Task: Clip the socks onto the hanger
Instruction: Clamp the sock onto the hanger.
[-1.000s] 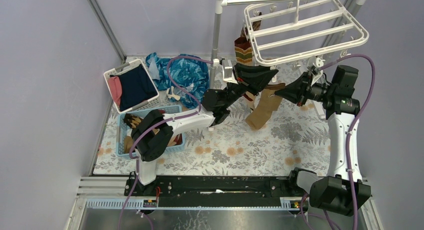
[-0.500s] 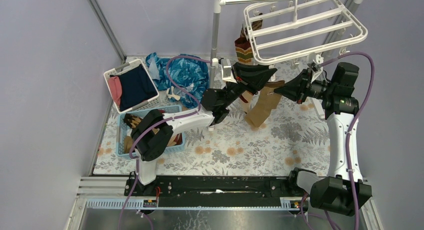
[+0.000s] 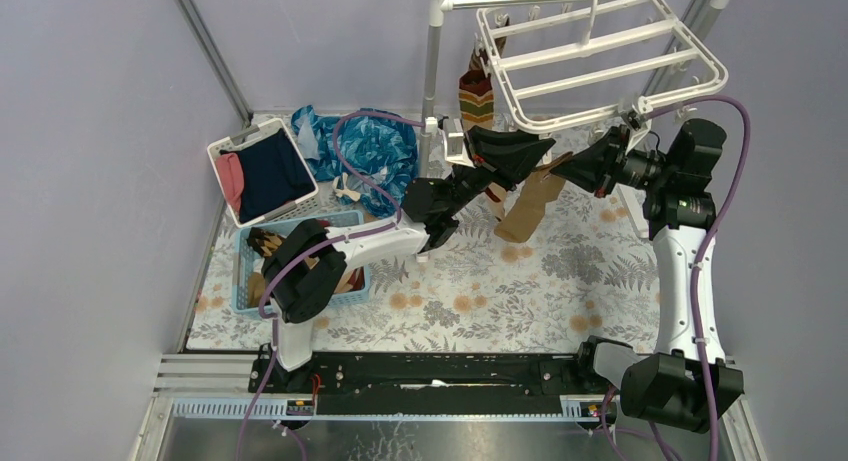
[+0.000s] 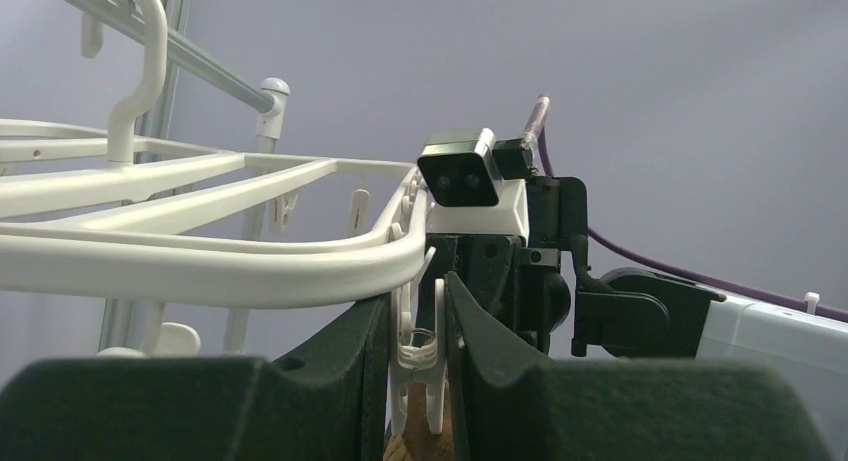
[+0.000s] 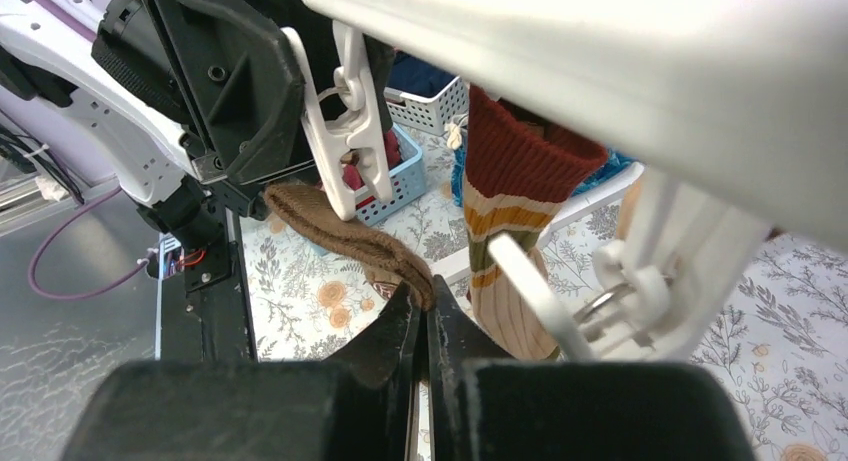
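The white hanger (image 3: 640, 99) hangs from the rack bar at the back right. My left gripper (image 3: 545, 149) reaches up under its near rim (image 4: 200, 261). It is shut on one dangling clip (image 4: 420, 351), its fingers pressing the clip's two upper arms. A plain brown sock (image 3: 525, 211) hangs below, and its top edge (image 4: 415, 446) lies between the clip's lower jaws. My right gripper (image 3: 560, 169) is shut on that sock's edge (image 5: 340, 236), just right of the clip (image 5: 345, 131). A red, tan and green banded sock (image 3: 477, 96) hangs from the hanger's left end.
The grey-white rack pole (image 3: 432, 71) stands just left of the hanger. A blue basket (image 3: 243, 271) with more socks sits by the left arm. A white basket (image 3: 225, 146) of navy and pink clothes and a crumpled blue plastic bag (image 3: 370, 151) lie at the back left.
The hanger has swung left and back. My right gripper has risen a little with the brown sock, lifting its lower end. The left gripper stays on the clip.
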You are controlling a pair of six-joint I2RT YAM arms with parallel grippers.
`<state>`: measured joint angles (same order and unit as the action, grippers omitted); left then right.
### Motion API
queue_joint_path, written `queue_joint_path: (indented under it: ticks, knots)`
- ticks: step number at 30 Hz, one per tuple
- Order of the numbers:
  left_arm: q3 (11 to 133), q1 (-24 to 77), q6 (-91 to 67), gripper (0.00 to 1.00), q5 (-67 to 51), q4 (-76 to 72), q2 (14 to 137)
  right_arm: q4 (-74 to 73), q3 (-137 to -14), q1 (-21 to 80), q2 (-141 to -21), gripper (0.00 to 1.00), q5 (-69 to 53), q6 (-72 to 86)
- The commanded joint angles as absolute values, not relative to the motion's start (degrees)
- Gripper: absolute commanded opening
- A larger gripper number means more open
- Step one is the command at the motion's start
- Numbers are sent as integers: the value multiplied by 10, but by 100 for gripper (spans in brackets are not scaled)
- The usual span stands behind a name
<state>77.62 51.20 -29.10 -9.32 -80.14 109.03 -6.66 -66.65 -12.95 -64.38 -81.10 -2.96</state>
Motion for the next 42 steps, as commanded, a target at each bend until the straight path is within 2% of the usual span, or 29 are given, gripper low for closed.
queue_joint_path:
  ticks: [1,12,42]
  knots:
    - [768,509,-296,25,-100,-840,1081,-18,-650,-125,-638,3,-799,22]
    - [773,508,-300,25,-102,-841,1083,-64,-637,-124,-630,3,-805,-30]
    - [771,507,-304,25,-109,-846,1085,-68,-642,-123,-627,2,-771,-4]
